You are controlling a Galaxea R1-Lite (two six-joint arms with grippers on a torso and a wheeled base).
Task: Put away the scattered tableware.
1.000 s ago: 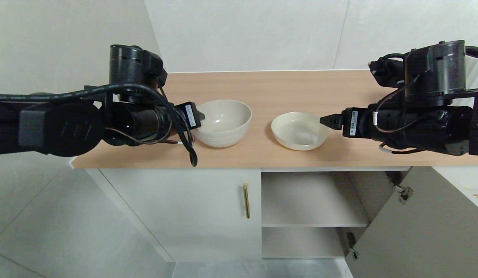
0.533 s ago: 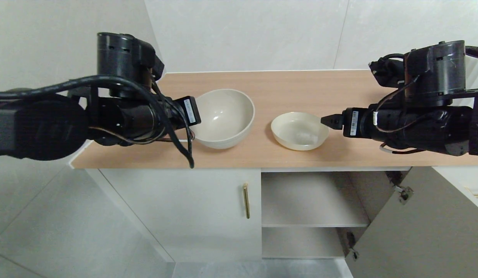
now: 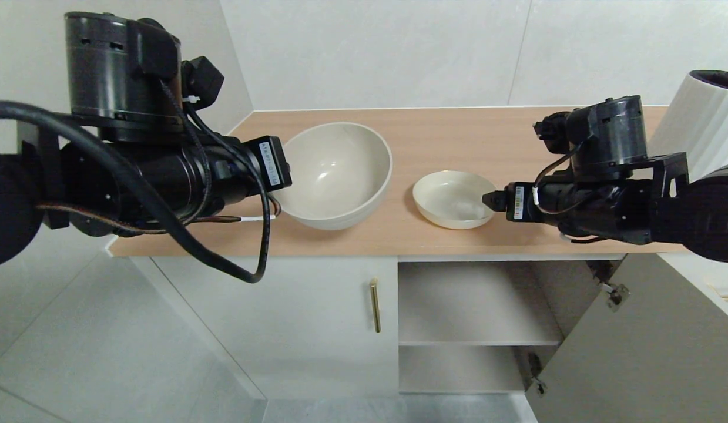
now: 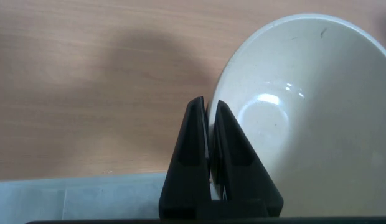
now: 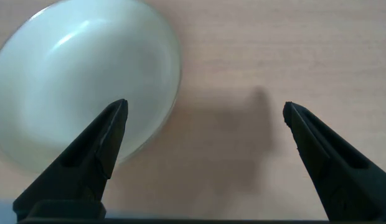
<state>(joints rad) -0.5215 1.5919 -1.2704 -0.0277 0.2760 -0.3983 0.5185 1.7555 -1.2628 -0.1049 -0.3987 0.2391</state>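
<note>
Big bowl: The cream big bowl is at the left half of the wooden tabletop, tipped with its mouth facing up and forward, gripped at its near-left rim.
Left hand: The left hand is closed almost flat on that rim, one finger inside the wall and one outside.
Small bowl: The small bowl sits upright on the tabletop, near the big bowl but apart from it.
Right hand: The right hand is spread wide and carries nothing; it is level with the small bowl's right edge, one finger over the bowl and the other over bare wood.
Cupboard: Below the tabletop the right compartment is open, with a bare shelf and the door swung aside.
Step in hand: Most likely holding the big bowl tipped in place while the right hand moves to grip the small bowl's rim; nothing is stored yet.
Doing it well: A thin rim pinch lets a heavy bowl swing, so keep the grip firm and hold it still. The right hand should bracket the small bowl's rim before closing.
Hard to see: Whether the big bowl's base touches the wood cannot be told. A white ribbed vessel at the right is cut off.
</note>
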